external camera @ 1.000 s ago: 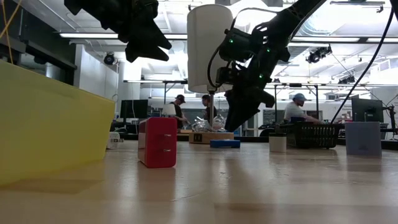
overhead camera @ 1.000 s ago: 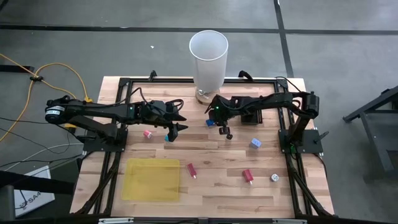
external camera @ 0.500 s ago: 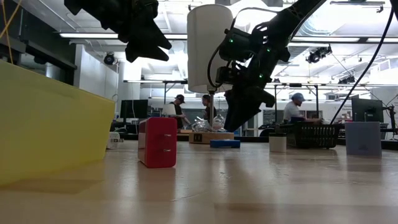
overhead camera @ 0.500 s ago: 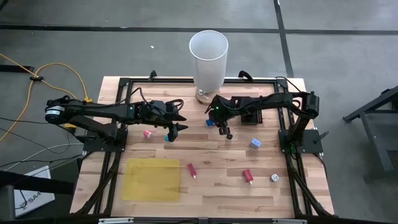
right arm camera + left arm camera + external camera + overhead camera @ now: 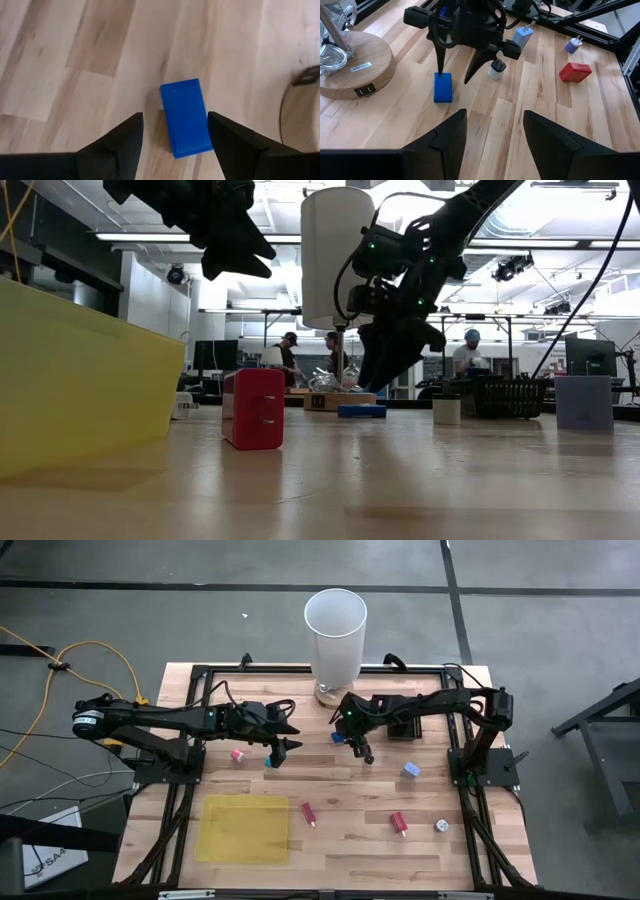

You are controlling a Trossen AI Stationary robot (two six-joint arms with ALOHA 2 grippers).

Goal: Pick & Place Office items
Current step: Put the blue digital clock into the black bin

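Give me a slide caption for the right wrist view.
Right gripper, fingers open, poised directly above a small blue rectangular block lying flat on the light wooden table.

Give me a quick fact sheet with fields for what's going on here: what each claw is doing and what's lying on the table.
right claw: open, above the blue block, fingers either side, not touching it
left claw: open, empty, raised above the table, apart from the right one
blue block: flat on the wood by the round wooden base
white cylinder: upright at the table's far edge
other items: pink piece, two red pieces, light blue piece, whitish round one
yellow bin: on the table, near corner on the left arm's side
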